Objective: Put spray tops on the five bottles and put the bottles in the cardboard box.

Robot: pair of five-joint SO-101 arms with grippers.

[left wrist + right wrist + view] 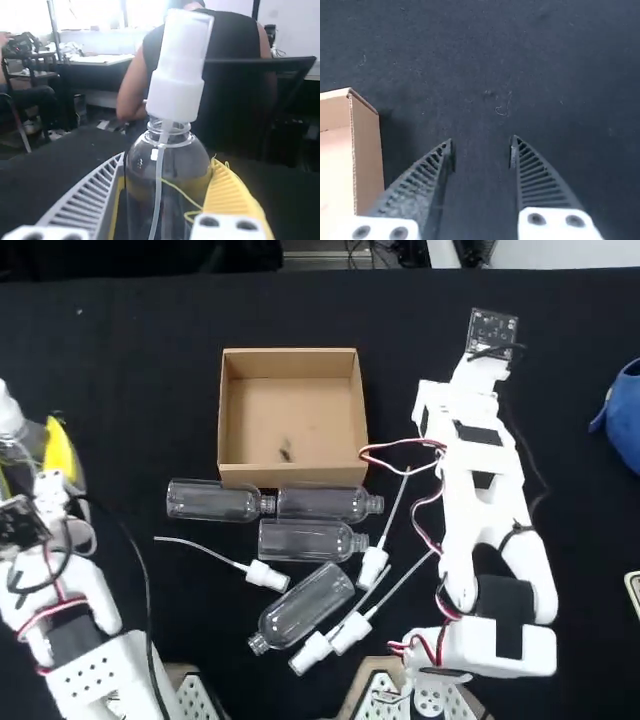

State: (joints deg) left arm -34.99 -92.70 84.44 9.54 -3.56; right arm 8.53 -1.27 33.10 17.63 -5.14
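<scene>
The cardboard box [290, 476] sits upper centre in the high view. Just below its front wall a first bottle [215, 501] and a second bottle [328, 503] lie end to end, with a third bottle [310, 539] under them and a tilted bottle [305, 605] lower still. Spray tops [265, 575] lie around the lower two. At the far left edge the left gripper [167, 160] holds the fifth bottle [170, 195], a loose, tilted top [177, 75] on its neck; the right arm [480, 490] lies right of the box.

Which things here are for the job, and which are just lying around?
Job:
- cardboard box
- four bottles lying flat
- four loose spray tops
- bottle in the left gripper, spray top on it

Lying about:
- blue thing at the table's right edge
- pale thing, same edge, can't tell what
</scene>
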